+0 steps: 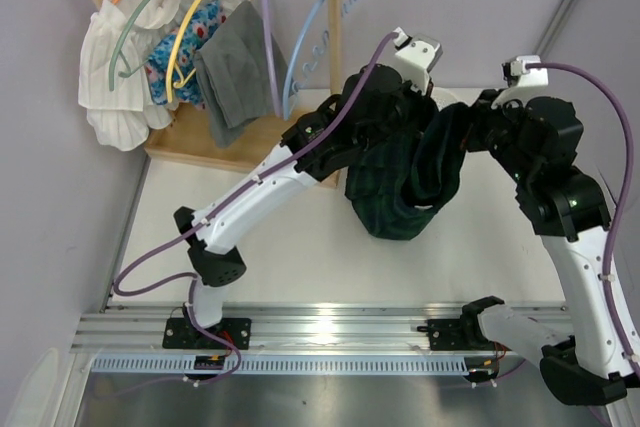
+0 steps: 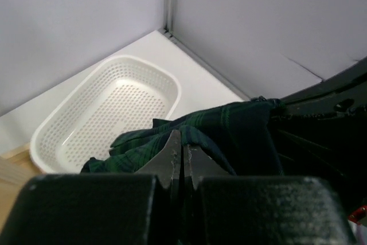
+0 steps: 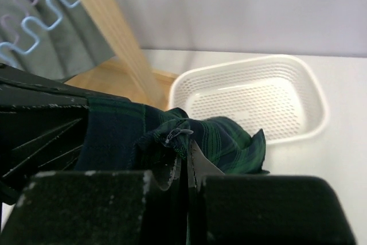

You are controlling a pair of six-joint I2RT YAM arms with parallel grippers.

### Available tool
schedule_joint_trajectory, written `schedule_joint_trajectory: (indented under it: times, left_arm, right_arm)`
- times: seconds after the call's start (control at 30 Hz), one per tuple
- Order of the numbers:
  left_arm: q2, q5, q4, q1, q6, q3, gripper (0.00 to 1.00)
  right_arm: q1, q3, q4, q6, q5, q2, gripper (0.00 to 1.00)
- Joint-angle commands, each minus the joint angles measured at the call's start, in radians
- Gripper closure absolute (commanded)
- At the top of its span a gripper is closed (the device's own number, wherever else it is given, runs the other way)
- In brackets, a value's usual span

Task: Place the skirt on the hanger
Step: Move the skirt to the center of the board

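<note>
The skirt (image 1: 398, 202) is dark green plaid and hangs bunched in the air between my two grippers, its lower fold above the white table. My left gripper (image 1: 392, 119) is shut on one edge of the skirt (image 2: 229, 124); its jaws (image 2: 182, 143) are pressed together on the cloth. My right gripper (image 1: 468, 125) is shut on the waistband by the zipper (image 3: 182, 133), and its jaws (image 3: 187, 154) pinch the fabric. A bare light blue hanger (image 1: 305, 47) hangs at the right end of the wooden rack, just left of my left wrist; it also shows in the right wrist view (image 3: 40, 10).
The wooden rack (image 1: 200, 142) at the back left carries orange, green, yellow and lilac hangers with a white garment (image 1: 115, 67), a floral one (image 1: 190, 42) and a grey one (image 1: 235, 72). A white perforated basket (image 2: 54, 127) (image 3: 312, 87) lies on the table behind the skirt.
</note>
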State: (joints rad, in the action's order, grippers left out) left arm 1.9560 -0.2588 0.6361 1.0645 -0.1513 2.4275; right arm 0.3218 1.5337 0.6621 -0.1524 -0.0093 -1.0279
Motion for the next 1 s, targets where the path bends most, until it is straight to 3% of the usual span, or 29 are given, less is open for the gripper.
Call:
schedule_joint_trajectory:
  times: [0.0,0.3,0.47,0.57,0.6,0.67,0.8,0.97]
  left_arm:
    - [0.004,0.05,-0.176,0.043,-0.076,0.036,1.0]
    - [0.165,0.251,-0.415,0.192,-0.241,0.113,1.0]
    - [0.156,0.285,-0.483,0.201,-0.349,0.076,1.0]
    - [0.103,0.203,-0.458,0.177,-0.39,-0.068,1.0]
    - [0.052,0.196,-0.478,0.167,-0.404,-0.241,1.0]
    - [-0.015,0.172,-0.544,0.138,-0.433,-0.397,1.0]
    - [-0.179,0.139,-0.775,0.091,-0.452,-0.932,1.0]
    - [-0.261,0.086,-0.875,0.052,-0.43,-1.203,1.0]
  right_arm:
    - [0.005,0.072,0.034,-0.001,0.144,0.093,1.0]
    - [0.005,0.284,0.353,0.027,0.331,0.176,1.0]
    - [0.003,0.433,0.493,0.051,0.299,0.094,1.0]
    - [0.003,0.383,0.515,0.044,0.215,0.034,1.0]
    - [0.003,0.285,0.472,0.043,0.203,0.04,1.0]
    - [0.005,0.159,0.411,0.045,0.175,0.083,1.0]
    - [0.016,-0.171,0.262,0.001,0.128,0.153,1.0]
    - [0.129,-0.463,0.095,-0.142,0.164,0.187,1.0]
